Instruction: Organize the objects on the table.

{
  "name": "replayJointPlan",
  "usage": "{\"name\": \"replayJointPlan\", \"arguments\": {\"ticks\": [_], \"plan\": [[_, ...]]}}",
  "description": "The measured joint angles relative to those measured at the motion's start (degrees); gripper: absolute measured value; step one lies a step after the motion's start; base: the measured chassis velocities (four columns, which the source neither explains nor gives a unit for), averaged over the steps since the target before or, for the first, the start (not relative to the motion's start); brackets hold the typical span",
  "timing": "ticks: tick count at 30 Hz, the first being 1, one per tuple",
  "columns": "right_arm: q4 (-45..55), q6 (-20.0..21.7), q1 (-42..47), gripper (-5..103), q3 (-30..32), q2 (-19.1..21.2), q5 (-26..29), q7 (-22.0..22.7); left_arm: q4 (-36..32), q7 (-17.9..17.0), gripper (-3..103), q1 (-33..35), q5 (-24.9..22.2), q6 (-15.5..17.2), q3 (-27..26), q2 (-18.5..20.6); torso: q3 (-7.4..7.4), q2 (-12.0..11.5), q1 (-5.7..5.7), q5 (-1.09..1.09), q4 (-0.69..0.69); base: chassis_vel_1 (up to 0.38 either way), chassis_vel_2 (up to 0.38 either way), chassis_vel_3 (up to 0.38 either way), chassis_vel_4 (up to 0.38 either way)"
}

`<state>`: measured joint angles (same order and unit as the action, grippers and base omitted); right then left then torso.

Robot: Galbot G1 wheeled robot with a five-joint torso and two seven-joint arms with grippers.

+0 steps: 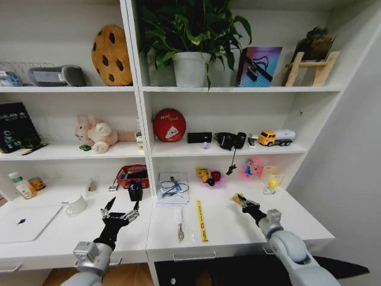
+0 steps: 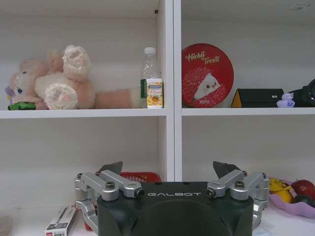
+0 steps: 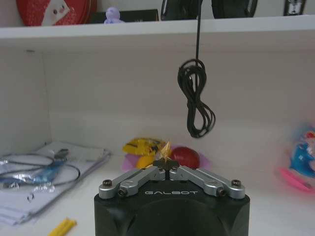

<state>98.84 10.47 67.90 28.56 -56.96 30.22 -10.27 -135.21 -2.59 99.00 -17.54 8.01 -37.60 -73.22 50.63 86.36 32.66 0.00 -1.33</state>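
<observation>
Well above the white table [image 1: 238,229], my right gripper [image 1: 245,204] is shut on a small yellow-orange piece [image 3: 166,147] that sticks out past its fingertips [image 3: 162,165]. My left gripper [image 1: 122,210] hovers open over the table's left part, nothing between its fingers [image 2: 109,173]. A silver laptop [image 1: 27,221] lies closed at the far left. A dark cup of marker pens [image 1: 135,189] stands just beyond the left gripper. A tiny green toy car [image 2: 21,105] sits on the shelf by the pink plush bear [image 2: 59,81]. A yellow ruler [image 1: 201,220] and a slim silver tool [image 1: 180,229] lie mid-table.
A red basket [image 1: 132,174], a white mug [image 1: 76,205], a paper stack with a cable [image 1: 174,187] and a pink dish of toys [image 1: 209,176] line the back. A black cable [image 3: 196,98] hangs from the shelf above. Bottles [image 1: 24,186] stand far left.
</observation>
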Motion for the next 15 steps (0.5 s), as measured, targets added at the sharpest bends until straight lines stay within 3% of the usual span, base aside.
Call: {"name": "replayJointPlan", "arguments": {"ticks": [3,15], "plan": [[-8.5,-0.7,-10.3,0,-6.1,-0.1,2.6,-0.4,0.0,0.0,100,0.0,0.0,0.0,0.0,0.0,0.00,0.0,0.01,-0.01,0.01,0.000,0.000,0.000,0.000],[-25.7,-2.4,-28.9,0,-16.4,-3.9,4.9,-0.9,0.0,0.0,100,0.0,0.0,0.0,0.0,0.0,0.00,0.0,0.01,-0.02,0.00,0.000,0.000,0.000,0.000]]}}
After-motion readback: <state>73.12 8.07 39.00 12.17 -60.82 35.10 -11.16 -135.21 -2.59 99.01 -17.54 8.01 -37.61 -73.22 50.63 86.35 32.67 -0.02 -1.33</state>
